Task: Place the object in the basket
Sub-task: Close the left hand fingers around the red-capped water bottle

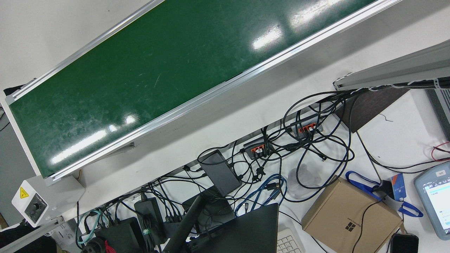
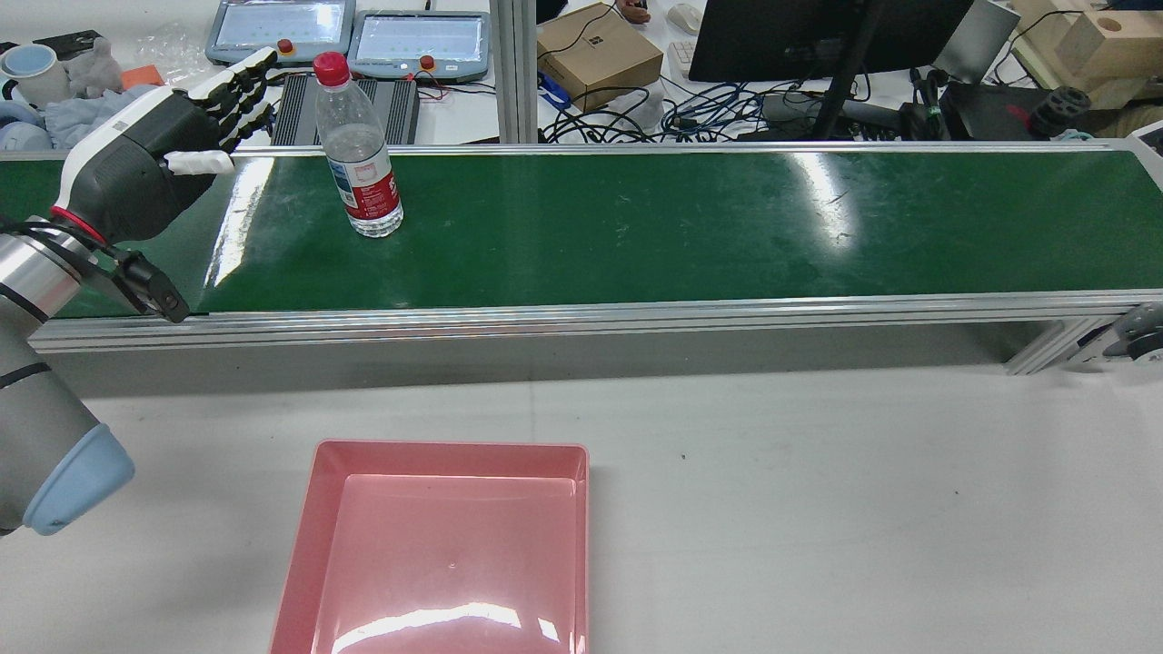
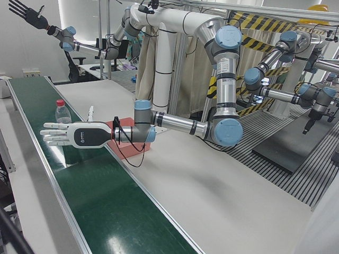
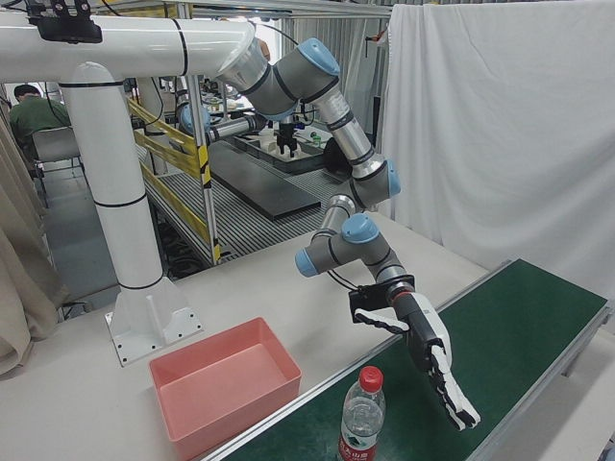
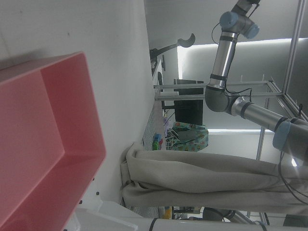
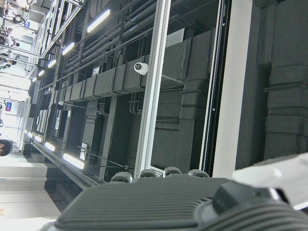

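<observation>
Clear bottle (image 2: 360,150) stands just beside outstretched fingers (image 2: 238,91).

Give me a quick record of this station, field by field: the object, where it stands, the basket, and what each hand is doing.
object: clear water bottle, red cap, red label
object pose: upright on the green conveyor belt
basket: pink basket, nothing seen inside, on the white table on the robot's side of the belt
left hand: left hand open, fingers spread, over the belt beside the bottle, not touching it
right hand: right hand raised high, far from the belt, fingers spread, holding nothing
task state: bottle not yet grasped
</observation>
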Controlling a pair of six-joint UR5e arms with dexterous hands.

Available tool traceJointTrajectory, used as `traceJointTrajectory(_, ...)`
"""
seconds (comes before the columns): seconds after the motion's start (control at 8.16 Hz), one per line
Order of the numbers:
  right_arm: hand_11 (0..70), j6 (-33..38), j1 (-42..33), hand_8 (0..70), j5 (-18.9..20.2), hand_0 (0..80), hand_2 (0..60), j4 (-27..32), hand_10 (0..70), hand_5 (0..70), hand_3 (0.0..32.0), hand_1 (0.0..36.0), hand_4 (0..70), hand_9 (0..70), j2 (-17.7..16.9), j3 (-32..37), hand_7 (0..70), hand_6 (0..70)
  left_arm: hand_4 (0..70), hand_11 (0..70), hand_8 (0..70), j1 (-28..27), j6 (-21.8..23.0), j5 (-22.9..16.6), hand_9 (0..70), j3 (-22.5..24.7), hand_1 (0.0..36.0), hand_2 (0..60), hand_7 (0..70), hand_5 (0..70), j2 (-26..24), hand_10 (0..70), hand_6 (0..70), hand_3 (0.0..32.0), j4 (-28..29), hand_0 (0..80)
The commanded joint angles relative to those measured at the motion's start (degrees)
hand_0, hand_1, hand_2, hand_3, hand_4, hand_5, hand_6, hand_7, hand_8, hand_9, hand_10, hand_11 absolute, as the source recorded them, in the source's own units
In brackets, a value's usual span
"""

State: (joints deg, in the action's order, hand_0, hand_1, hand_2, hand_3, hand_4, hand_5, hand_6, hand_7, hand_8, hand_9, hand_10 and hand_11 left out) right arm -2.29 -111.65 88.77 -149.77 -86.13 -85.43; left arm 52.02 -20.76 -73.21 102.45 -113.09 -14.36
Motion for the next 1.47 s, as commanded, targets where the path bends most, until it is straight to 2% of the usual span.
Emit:
traceJointTrajectory(0.0, 0.0, 0.0, 0.03, 0.0, 0.0, 0.0, 0.0, 0.0, 0.0, 0.0, 0.0, 0.0, 0.0, 0.0, 0.0, 0.0, 0.0, 0.0, 11.0, 5.4, 0.2, -0.61, 0.1, 0.0, 0.0, -0.41, 0.0, 0.0, 0.0, 5.0, -0.55, 3.5, 0.1, 0.0, 0.47, 43.1)
traceJointTrajectory(0.25, 0.0, 0.0, 0.03, 0.0, 0.0, 0.0, 0.0, 0.0, 0.0, 0.0, 0.0, 0.0, 0.0, 0.0, 0.0, 0.0, 0.0, 0.0, 13.1, 6.7, 1.4, -0.69, 0.01, 0.0, 0.8, -0.41, 2.0, 0.0, 0.0, 5.7, -0.99, 4.1, 1.1, 0.0, 0.39, 48.7)
traceJointTrajectory(0.49, 0.0, 0.0, 0.03, 0.0, 0.0, 0.0, 0.0, 0.0, 0.0, 0.0, 0.0, 0.0, 0.0, 0.0, 0.0, 0.0, 0.0, 0.0, 13.5, 6.6, 1.4, -0.78, 0.01, 0.0, 0.6, -1.1, 2.0, 0.0, 0.0, 6.1, -1.69, 4.0, 1.5, 0.0, 0.22, 48.7)
traceJointTrajectory(0.74, 0.0, 0.0, 0.03, 0.0, 0.0, 0.0, 0.0, 0.0, 0.0, 0.0, 0.0, 0.0, 0.0, 0.0, 0.0, 0.0, 0.0, 0.0, 13.4, 6.2, 1.5, -0.87, 0.1, -0.18, 0.7, -5.4, 1.6, 0.0, 0.0, 5.8, -6.25, 3.8, 1.3, 0.0, 0.21, 48.3)
traceJointTrajectory(0.86, 0.0, 0.0, 0.03, 0.0, 0.0, 0.0, 0.0, 0.0, 0.0, 0.0, 0.0, 0.0, 0.0, 0.0, 0.0, 0.0, 0.0, 0.0, 13.6, 6.3, 1.6, -0.78, 0.19, -0.26, 0.9, -6.03, 1.4, 0.0, 0.0, 5.7, -7.05, 3.9, 1.3, 0.0, 0.21, 47.9)
traceJointTrajectory(0.98, 0.0, 0.0, 0.03, 0.0, 0.0, 0.0, 0.0, 0.0, 0.0, 0.0, 0.0, 0.0, 0.0, 0.0, 0.0, 0.0, 0.0, 0.0, 13.4, 10.4, 3.5, -0.78, 0.36, -0.18, 3.5, -6.12, 1.8, 0.0, 1.4, 13.4, -7.15, 6.7, 2.6, 0.0, 0.39, 47.2)
traceJointTrajectory(1.1, 0.0, 0.0, 0.03, 0.0, 0.0, 0.0, 0.0, 0.0, 0.0, 0.0, 0.0, 0.0, 0.0, 0.0, 0.0, 0.0, 0.0, 0.0, 14.5, 32.9, 12.5, -0.7, 0.63, 0.0, 16.9, -6.47, 5.6, 0.0, 13.8, 32.1, -7.32, 22.0, 7.9, 0.0, 0.74, 50.8)
traceJointTrajectory(1.23, 0.0, 0.0, 0.03, 0.0, 0.0, 0.0, 0.0, 0.0, 0.0, 0.0, 0.0, 0.0, 0.0, 0.0, 0.0, 0.0, 0.0, 0.0, 26.0, 62.4, 27.8, -0.43, 0.8, 0.26, 38.2, -6.73, 15.1, 0.0, 30.7, 45.7, -7.67, 43.3, 16.0, 0.0, 0.57, 64.4)
traceJointTrajectory(1.35, 0.0, 0.0, 0.03, 0.0, 0.0, 0.0, 0.0, 0.0, 0.0, 0.0, 0.0, 0.0, 0.0, 0.0, 0.0, 0.0, 0.0, 0.0, 54.0, 70.0, 45.1, -0.26, 1.76, 0.26, 53.0, -6.74, 12.8, 0.0, 49.0, 66.4, -7.67, 55.6, 50.7, 0.0, -0.83, 64.1)
